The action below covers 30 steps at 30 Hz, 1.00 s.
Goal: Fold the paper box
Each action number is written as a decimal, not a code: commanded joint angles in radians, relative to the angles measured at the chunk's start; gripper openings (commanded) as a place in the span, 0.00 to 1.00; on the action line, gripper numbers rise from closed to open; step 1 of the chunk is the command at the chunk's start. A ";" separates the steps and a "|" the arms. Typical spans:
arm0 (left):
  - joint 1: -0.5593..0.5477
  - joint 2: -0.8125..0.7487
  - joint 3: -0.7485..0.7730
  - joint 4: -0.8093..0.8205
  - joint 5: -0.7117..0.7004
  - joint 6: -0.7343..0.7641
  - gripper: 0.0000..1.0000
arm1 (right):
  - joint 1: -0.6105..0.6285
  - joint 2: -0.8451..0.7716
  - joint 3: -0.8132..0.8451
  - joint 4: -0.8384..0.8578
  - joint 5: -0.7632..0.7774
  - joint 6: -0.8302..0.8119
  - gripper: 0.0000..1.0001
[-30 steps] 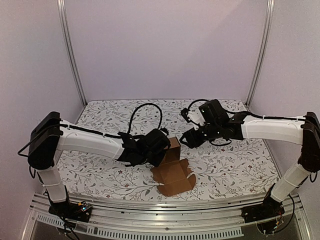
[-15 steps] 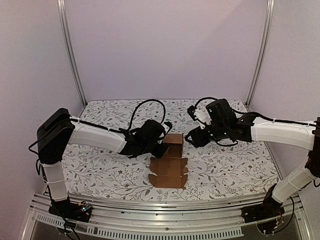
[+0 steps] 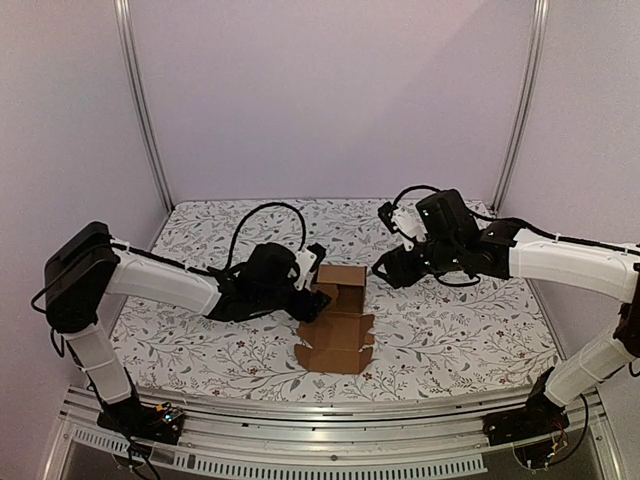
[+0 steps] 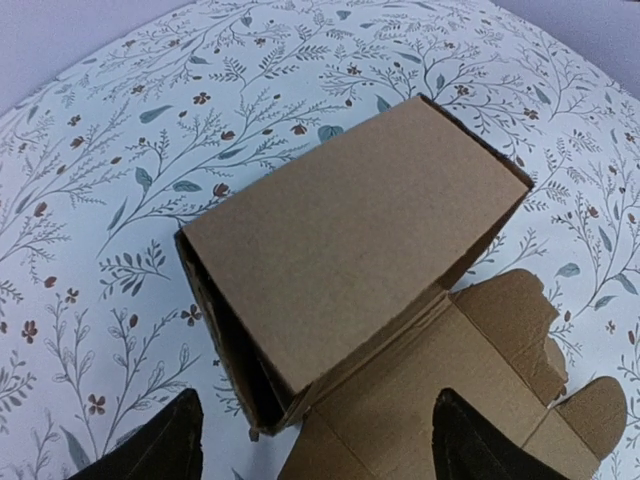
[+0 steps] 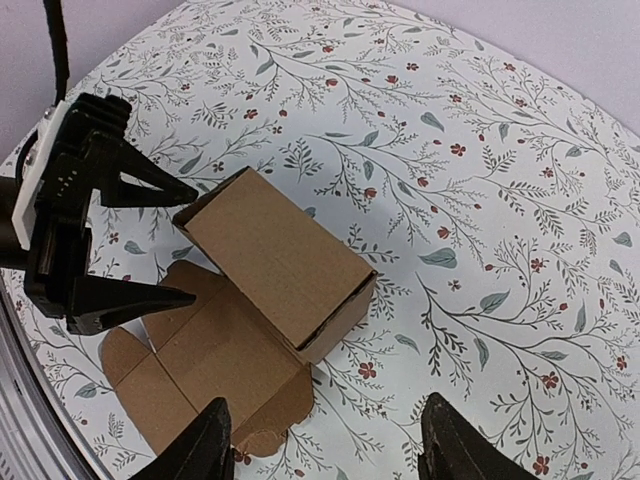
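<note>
The paper box (image 3: 340, 300) is half formed. 1 part stands up as a rectangular sleeve and the rest lies flat as panels with tabs on the flowered table (image 3: 470, 330). In the top view the whole piece runs from the sleeve at the far end to the flat panels at the near end. The sleeve's own long axis lies crosswise to that.

The left gripper (image 3: 316, 288) faces 1 open end of the sleeve. Its 2 fingers are spread wide with nothing clamped between them. In its wrist view the paper box (image 4: 350, 240) sits just ahead of the left gripper (image 4: 315, 400). The dark open end is in line with the gap between the fingers, and the sleeve slants away from the jaws toward the right finger's side. The flat panels lie by that right finger.

In the right wrist view, 1 fingertip of the left gripper (image 5: 190, 242) comes just beside the sleeve's top corner, and the other reaches over the edge of the flat panels. Whether either one touches cannot be told.

The right gripper (image 3: 384, 270) is held well above the table, off to the side of the sleeve's other end, its fingers apart and gripping nothing. From its wrist camera the paper box (image 5: 280, 255) lies ahead of the right gripper (image 5: 325, 425), more toward its left finger.
</note>
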 commanded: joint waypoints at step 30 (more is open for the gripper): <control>0.017 0.331 -0.048 0.714 -0.034 -0.007 0.42 | -0.012 -0.049 0.016 -0.036 -0.005 0.001 0.63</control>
